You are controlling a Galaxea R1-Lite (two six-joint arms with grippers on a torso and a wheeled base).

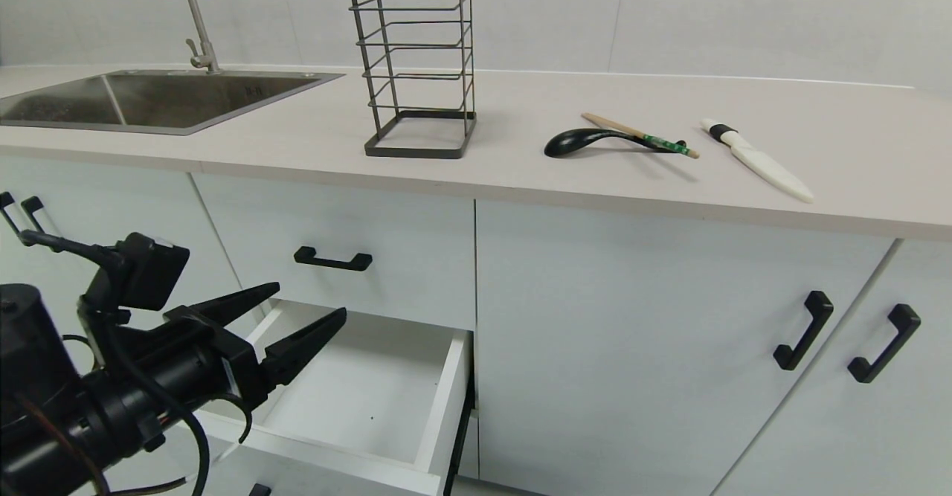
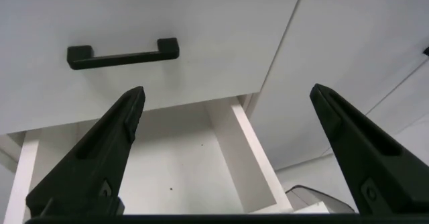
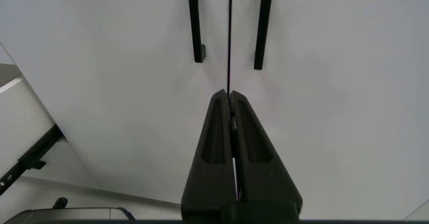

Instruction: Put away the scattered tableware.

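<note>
Left gripper [image 1: 310, 299] hangs over the left side of the pulled-out white drawer [image 1: 446, 392], its black fingers spread wide with nothing between them. The right gripper [image 3: 230, 95] has its fingers pressed together, also empty, and faces the white cabinet doors [image 3: 120, 83] with black bar handles to the right of the drawer.

None of the tableware is put away yet. It all lies on the pale countertop [image 1: 520, 176], above the drawer and off to its right. Nearest the drawer is a glossy black spoon [image 1: 573, 141]. A wooden chopstick with a green band [image 1: 639, 135] crosses its handle, though it may be a pair lying tight together. Farthest from the drawer is a white knife with a black collar [image 1: 758, 160].

The crossed pieces look like the main risk. Lifting the spoon could flick the chopstick along the counter or off its front edge, and a chopstick lying flat gives the fingers little to pinch. The knife points towards that same edge, so a glancing touch could send it over. The drawer juts out, so an arm rising carelessly from beside it could knock its front.
</note>
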